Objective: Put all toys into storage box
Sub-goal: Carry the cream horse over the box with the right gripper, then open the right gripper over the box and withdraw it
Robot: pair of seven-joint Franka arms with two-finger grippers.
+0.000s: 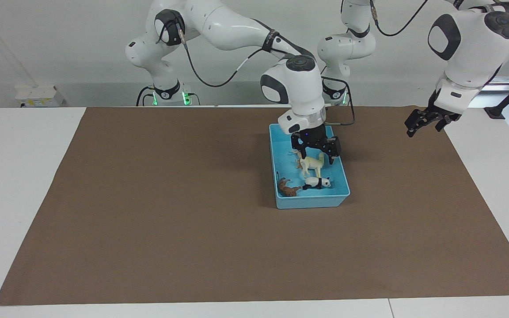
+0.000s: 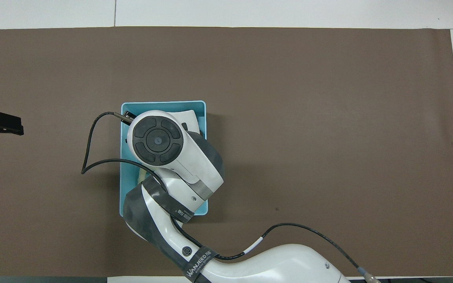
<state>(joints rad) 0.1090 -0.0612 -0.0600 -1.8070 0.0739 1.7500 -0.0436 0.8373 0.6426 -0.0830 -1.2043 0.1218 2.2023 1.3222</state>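
Three toys visible in the box (image 1: 281, 201): horse (image 1: 312, 164), panda (image 1: 318, 182), lion (image 1: 287, 188). My right gripper (image 1: 317, 151) spread, empty, over the horse. Tiger unseen. Left gripper (image 1: 427, 120) waits.

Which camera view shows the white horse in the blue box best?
The facing view: the white horse lies in the storage box under the open right gripper. In the overhead view the right arm covers it almost wholly.
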